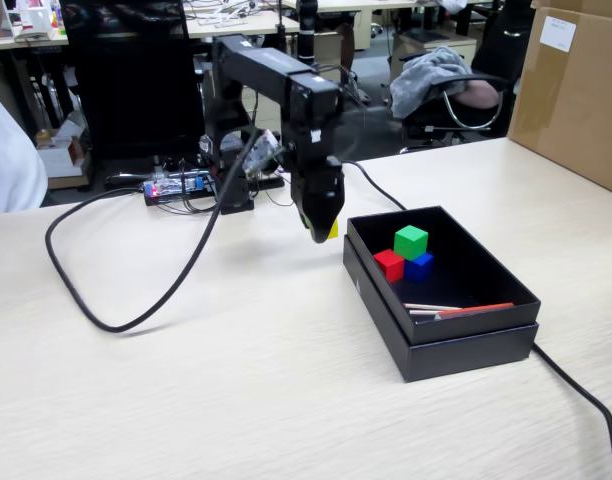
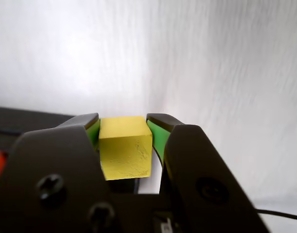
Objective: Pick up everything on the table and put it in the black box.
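Plain yellow cube (image 2: 125, 147), faintly scuffed face, square-edged; pincer (image 2: 123, 127) clamped on its sides

No readable text anywhere here. The brown cardboard carton (image 1: 576, 95) at the right edge of the fixed view carries a white label (image 1: 557, 33), but its print is too small and blurred to make out. The small circuit board (image 1: 176, 187) to the left of the arm's base glows red, with no legible markings. The wrist view shows no lettering, numbers or brand marks at all.
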